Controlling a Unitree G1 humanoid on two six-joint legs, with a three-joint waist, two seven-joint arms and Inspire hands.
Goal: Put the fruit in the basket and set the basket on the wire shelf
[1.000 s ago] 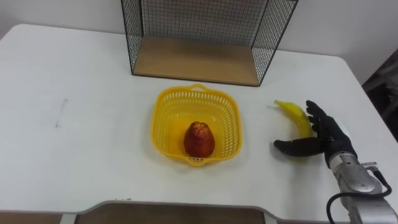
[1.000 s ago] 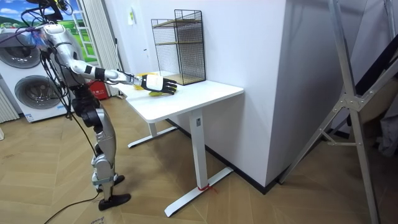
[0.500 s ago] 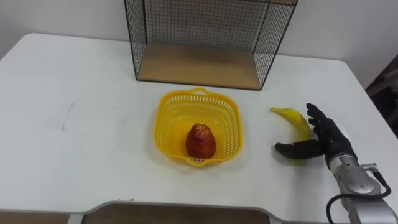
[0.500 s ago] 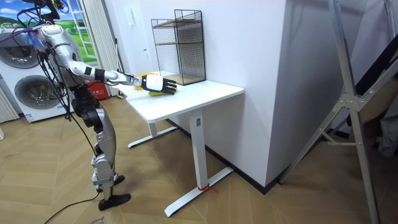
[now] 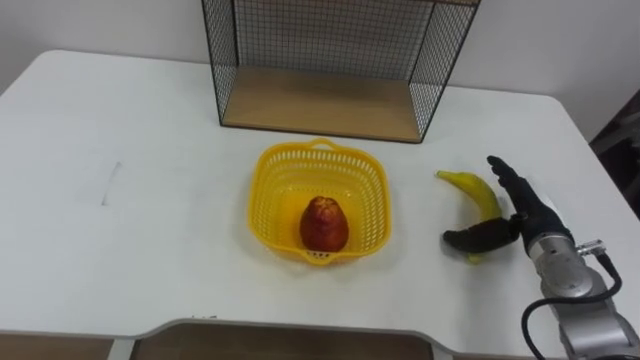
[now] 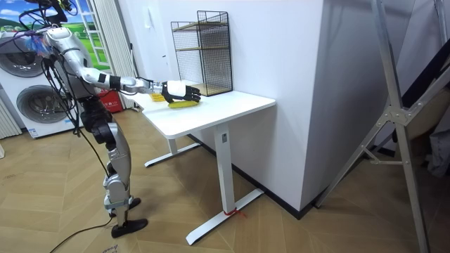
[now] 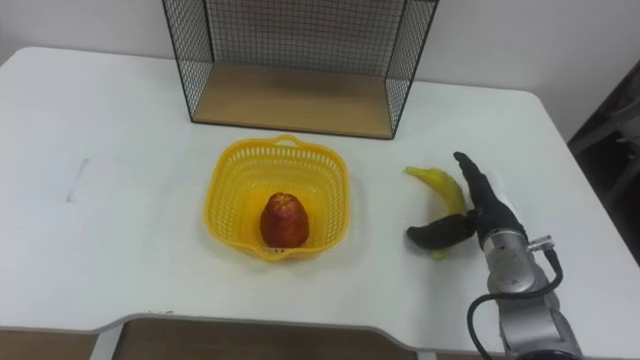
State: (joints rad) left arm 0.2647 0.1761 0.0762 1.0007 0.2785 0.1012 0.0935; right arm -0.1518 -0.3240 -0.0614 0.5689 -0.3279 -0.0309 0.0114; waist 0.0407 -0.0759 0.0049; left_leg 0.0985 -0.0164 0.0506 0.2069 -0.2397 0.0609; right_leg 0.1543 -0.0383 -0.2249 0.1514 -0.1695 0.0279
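Basket [image 5: 270,200] (red fruit [image 5: 323,224] inside) before wire shelf [image 5: 318,100], banana [image 5: 468,185] beside

yellow basket [image 5: 318,190], red fruit [image 5: 323,223], yellow banana [image 5: 476,192]

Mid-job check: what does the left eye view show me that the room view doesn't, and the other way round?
Left eye view: the red fruit lying inside the yellow basket, and the right hand's straight fingers beside the banana, thumb across its near end. Room view: the robot standing at the long side of the white table, right arm stretched out, washing machines behind it. Both: the right hand at the banana, the wire shelf, the white table.
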